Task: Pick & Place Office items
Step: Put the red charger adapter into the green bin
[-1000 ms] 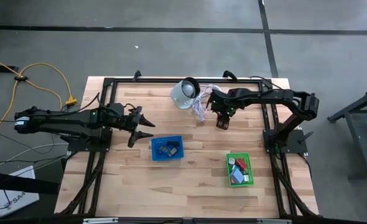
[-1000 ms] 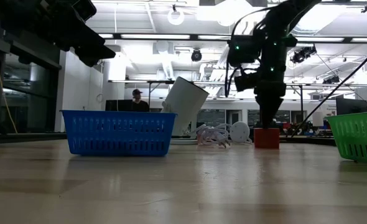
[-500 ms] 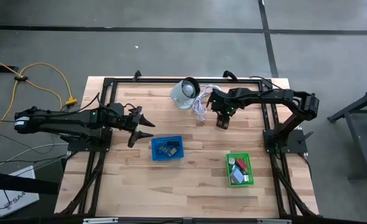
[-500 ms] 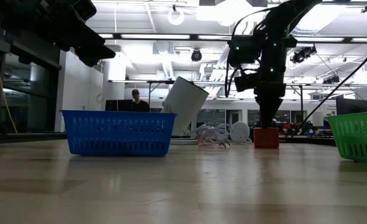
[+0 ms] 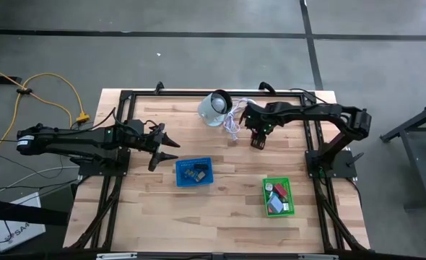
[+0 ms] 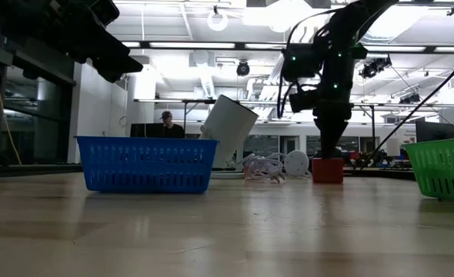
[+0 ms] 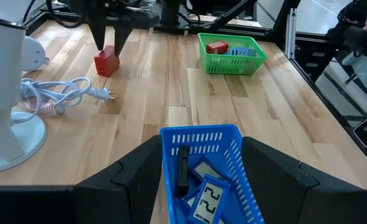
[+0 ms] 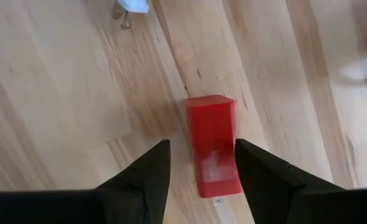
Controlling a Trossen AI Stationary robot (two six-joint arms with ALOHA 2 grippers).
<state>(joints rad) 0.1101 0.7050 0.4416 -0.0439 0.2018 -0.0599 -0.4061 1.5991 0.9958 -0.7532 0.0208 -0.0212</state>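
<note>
Red block [image 8: 213, 143] sits on the wooden desk [image 5: 227, 213] at the far side, near the white cable [image 7: 65, 93], and the right hand [image 8: 199, 163] is straight over it, fingers spread with one on each side of the block and neither pressed against it. From table height the block [image 6: 327, 170] stands on the wood directly under that hand. Over on the other side the left hand [image 5: 171, 149] hovers just beside the blue basket [image 5: 193, 172], fingers spread and holding nothing. Dark rectangular pieces [image 7: 202, 186] lie inside the blue basket. Green basket [image 5: 277, 196] on the right holds another red piece [image 7: 218, 46] and a pale blue one [image 7: 237, 52]. White round device [image 5: 214, 108] rests at the far edge of the desk
</note>
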